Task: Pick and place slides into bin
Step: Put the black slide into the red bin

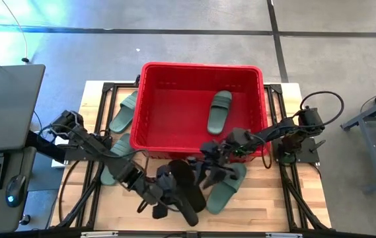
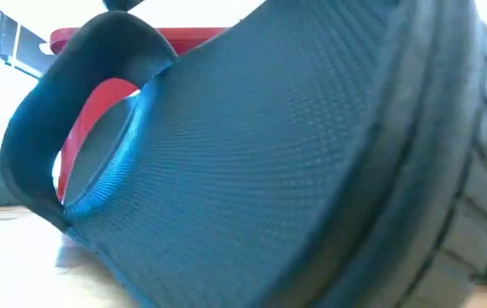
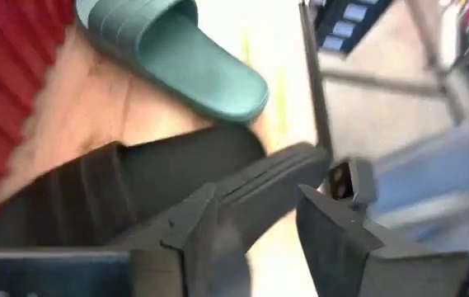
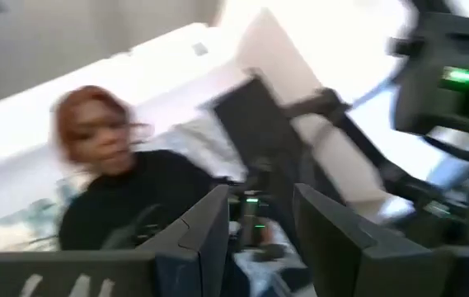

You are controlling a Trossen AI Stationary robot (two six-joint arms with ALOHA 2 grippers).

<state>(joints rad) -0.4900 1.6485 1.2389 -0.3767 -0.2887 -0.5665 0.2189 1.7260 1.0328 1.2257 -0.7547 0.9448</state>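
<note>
Black slide (image 2: 311,171) fills the low view on the wooden table (image 1: 293,198); left claw (image 3: 255,223) grips it, right claw (image 4: 259,223) part open.

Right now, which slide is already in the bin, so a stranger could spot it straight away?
Start at the big red bin at the table's far side. On its floor, right of middle, lies one sage green slide, lengthwise. It is the only slide inside the bin; every other one lies outside on the wooden table.
</note>
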